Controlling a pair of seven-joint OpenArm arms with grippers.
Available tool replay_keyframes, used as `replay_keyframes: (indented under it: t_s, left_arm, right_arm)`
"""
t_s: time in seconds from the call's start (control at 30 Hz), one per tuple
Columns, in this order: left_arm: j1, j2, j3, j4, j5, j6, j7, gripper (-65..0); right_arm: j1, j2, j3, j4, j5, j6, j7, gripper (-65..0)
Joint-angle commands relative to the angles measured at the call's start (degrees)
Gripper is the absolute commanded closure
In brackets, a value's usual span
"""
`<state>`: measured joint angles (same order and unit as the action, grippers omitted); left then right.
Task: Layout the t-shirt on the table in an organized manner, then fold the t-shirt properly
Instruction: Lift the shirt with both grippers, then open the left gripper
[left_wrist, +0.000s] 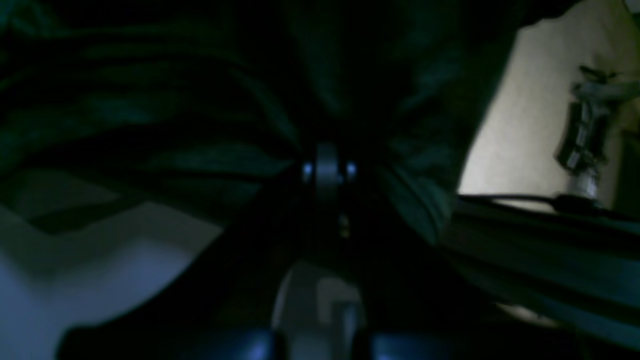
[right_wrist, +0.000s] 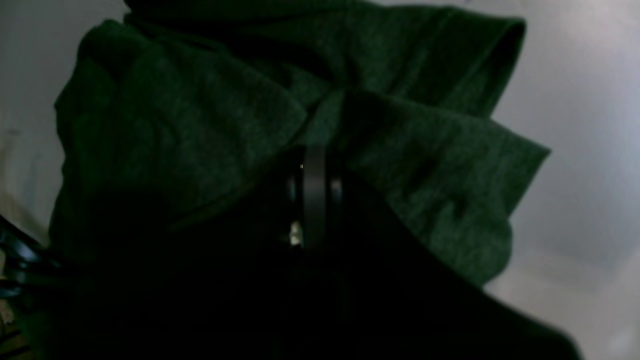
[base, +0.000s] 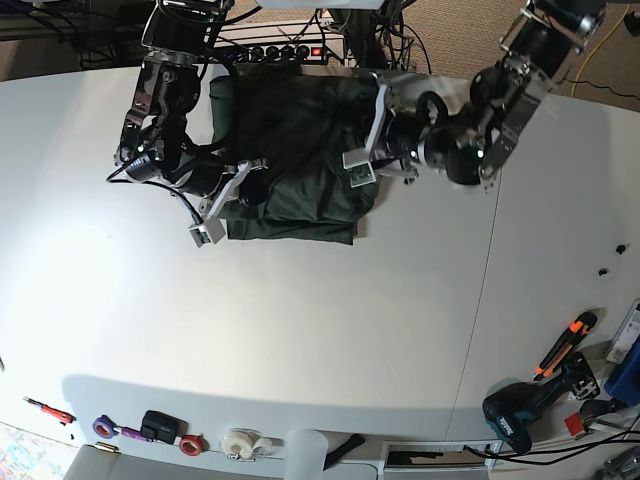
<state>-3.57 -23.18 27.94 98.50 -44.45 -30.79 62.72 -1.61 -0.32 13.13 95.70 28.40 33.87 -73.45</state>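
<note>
Both sets of fingers pinch the soft, heathered green t-shirt, bunched in folds.

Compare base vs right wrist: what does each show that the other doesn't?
Only base: both arms at once, the left gripper and right gripper at opposite sides of the t-shirt, the whole table with its seam, plus a drill and tape rolls along the near edge.
Only right wrist: close-up cloth texture, the heathered weave and bunched folds around the shut fingers.
Shared: the dark green t-shirt pinched in the right gripper over the white table.
</note>
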Motion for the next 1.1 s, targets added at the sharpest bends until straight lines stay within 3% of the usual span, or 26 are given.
replay_keyframes:
  t_s: [0.0,0.27,0.53,0.87,0.93,1.07]
  left_arm:
    - [-0.8,-0.2,-0.3,0.7,2.3,1.3,-1.0,0.0]
    - [-1.0,0.0,-0.3,0.7,12.1,5.8,-8.7,0.0]
    - [-1.8,5.2,-0.3,0.7,24.5,9.6,-18.2,0.0]
    - [-7.0,11.0,-0.3,0.7,26.1,10.9,-18.2,0.0]
    - [-8.0,11.0,-0.3,0.7,26.6,10.9,-18.2,0.0]
    - [-10.4,10.6,-0.4,0.7,29.7,12.1,-18.2,0.0]
  right_arm:
    - [0.0,0.3,0.1,1.6,-1.2,-0.3,-1.8,0.0]
    - [-5.2,0.3,0.1,11.4,-1.3,-2.2,-4.8,0.0]
    - [-12.5,0.3,0.1,17.3,-1.2,-3.6,-5.6,0.0]
    - [-14.7,0.3,0.1,17.5,-1.0,-4.6,-5.2,0.0]
    - [-14.7,0.3,0.1,17.5,-1.5,-4.6,-2.6,0.0]
    - [-12.9,0.3,1.9,17.5,-8.4,-5.1,6.2,0.0]
